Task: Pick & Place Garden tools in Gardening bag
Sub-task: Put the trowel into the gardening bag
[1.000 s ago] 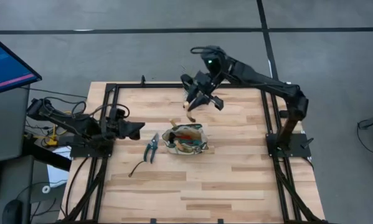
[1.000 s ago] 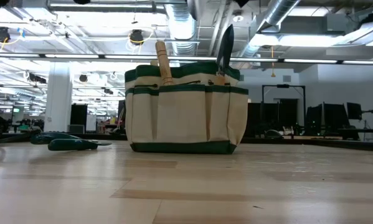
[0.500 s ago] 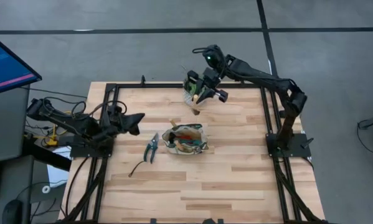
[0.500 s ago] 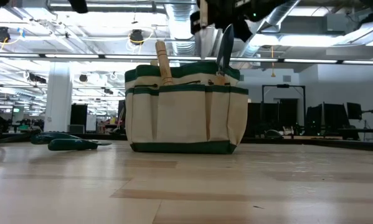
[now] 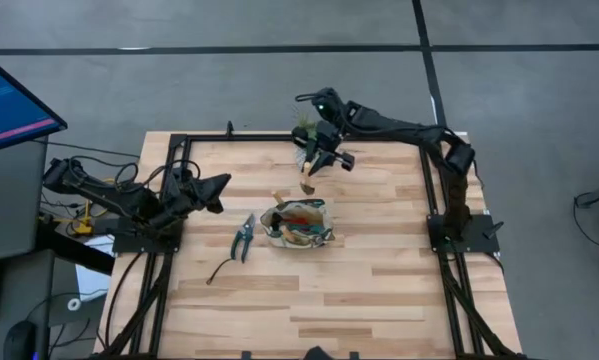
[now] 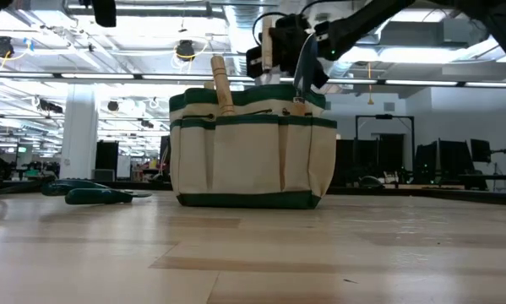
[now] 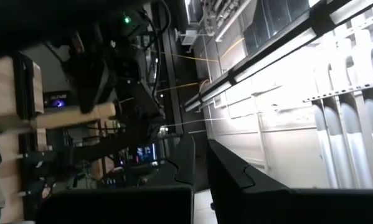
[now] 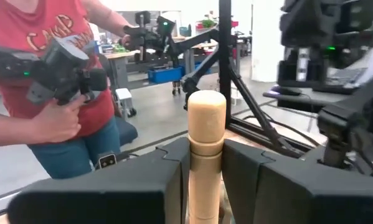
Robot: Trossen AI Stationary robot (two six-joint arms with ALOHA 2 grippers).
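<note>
Since earlier frame, right gripper [image 5: 317,165] moving down behind gardening bag [image 5: 296,224], pinching trowel [image 5: 310,180] by wooden handle. Am keeping blade downward, centring over bag opening before lowering. Left gripper [image 5: 215,185] waiting, fingers closed.

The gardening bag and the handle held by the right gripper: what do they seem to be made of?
The gardening bag looks like soft matte tan fabric, probably canvas, with dark green trim: stitched pockets show in the low view. The handle, clamped in the right gripper, looks like smooth, pale unpainted wood, rounded at its end with a turned groove.
</note>
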